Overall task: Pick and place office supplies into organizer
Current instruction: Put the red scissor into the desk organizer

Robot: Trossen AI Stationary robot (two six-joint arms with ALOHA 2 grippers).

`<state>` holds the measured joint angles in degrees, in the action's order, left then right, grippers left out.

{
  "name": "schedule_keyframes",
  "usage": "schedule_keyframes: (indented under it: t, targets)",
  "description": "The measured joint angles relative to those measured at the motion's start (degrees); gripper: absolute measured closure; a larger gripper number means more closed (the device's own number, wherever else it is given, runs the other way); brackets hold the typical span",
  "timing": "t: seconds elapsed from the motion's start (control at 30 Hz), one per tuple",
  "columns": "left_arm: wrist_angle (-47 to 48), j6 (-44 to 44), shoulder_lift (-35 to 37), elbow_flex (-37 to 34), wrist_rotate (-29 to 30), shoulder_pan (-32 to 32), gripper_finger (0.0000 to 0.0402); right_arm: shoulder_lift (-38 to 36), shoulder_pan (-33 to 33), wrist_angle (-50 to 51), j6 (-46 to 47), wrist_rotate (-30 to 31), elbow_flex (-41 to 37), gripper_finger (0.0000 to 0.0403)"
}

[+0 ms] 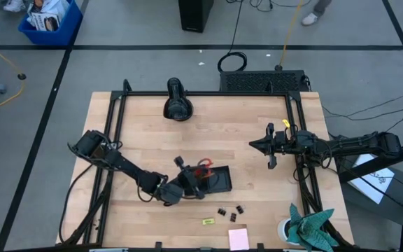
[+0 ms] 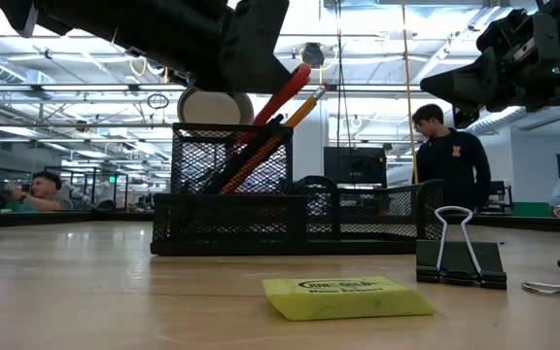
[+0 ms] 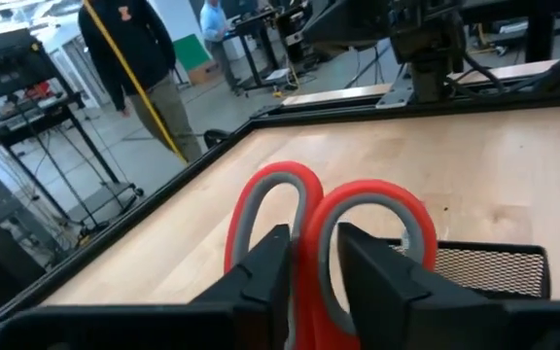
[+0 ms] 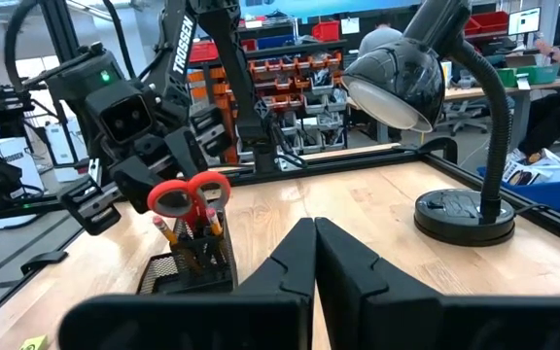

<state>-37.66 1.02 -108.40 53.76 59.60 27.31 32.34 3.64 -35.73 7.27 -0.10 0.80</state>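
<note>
The scissors (image 3: pixel 324 233) are standing handles-up in the organizer (image 1: pixel 214 180), with the left gripper (image 3: pixel 311 282) loosened around the red handles. If the gripper is lifted while a handle is caught, the scissors could be pulled out or the organizer tipped. The right gripper (image 4: pixel 314 255) is kept closed and empty, well apart.

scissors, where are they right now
High view: the scissors stand handles-up in the organizer near the table's front centre, at the left gripper.

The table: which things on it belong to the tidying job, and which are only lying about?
Job: mesh organizer; red scissors and pencils already standing in it; binder clips; yellow piece; pink sticky pad; left claw.

Lying about: black desk lamp; teal cloth; white cup.
</note>
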Motion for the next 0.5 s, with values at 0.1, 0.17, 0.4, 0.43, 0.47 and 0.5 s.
schedule_keyframes:
  t: [0.1, 0.17, 0.4, 0.43, 0.47, 0.5]
  targets:
    - [-1.6, 3.0, 0.3, 0.0, -0.2, 0.0, 0.0282, 0.0, 0.0, 0.0, 0.0, 0.0, 0.0, 0.0399]
    - [-3.5, 4.9, 0.4, 0.0, -0.1, 0.0, 0.0267, 0.0, 0.0, 0.0, 0.0, 0.0, 0.0, 0.0399]
    - [-9.0, 13.1, 0.5, 0.0, 0.0, 0.0, 0.0235, 0.0, 0.0, 0.0, 0.0, 0.0, 0.0, 0.0399]
    - [-10.1, 14.0, 0.5, 0.0, 0.0, 0.0, 0.0233, 0.0, 0.0, 0.0, 0.0, 0.0, 0.0, 0.0399]
    - [-10.7, 14.5, 0.8, 0.0, 0.0, 0.2, 0.0232, 0.0, 0.0, 0.0, 0.0, 0.0, 0.0, 0.0399]
    - [-10.4, 14.6, 1.3, 0.0, 0.0, 0.3, 0.0232, 0.0, 0.0, 0.0, 0.0, 0.0, 0.0, 0.0399]
